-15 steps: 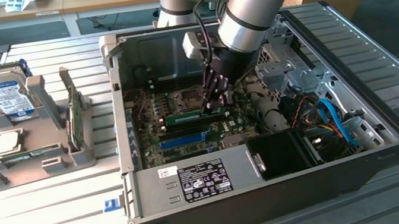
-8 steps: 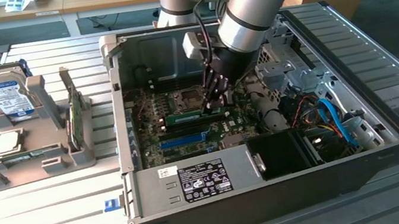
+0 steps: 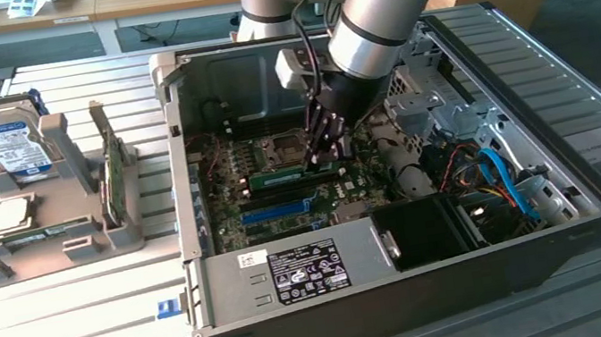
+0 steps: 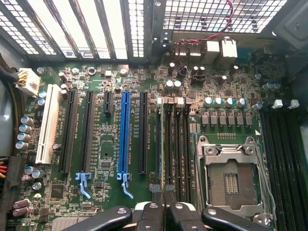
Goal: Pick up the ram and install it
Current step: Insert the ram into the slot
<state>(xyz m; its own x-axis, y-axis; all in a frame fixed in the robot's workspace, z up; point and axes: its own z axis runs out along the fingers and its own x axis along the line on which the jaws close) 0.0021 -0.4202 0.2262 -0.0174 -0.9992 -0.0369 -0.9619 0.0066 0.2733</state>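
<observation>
Right now you have the jaws clenched on the long, thin green ram stick (image 3: 277,176), held on edge at the black memory slots (image 4: 180,144) beside the silver processor socket (image 4: 231,180), inside the open black computer case (image 3: 417,295).

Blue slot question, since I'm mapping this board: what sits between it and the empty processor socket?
In the wrist view: one black slot, then black memory slots.
</observation>
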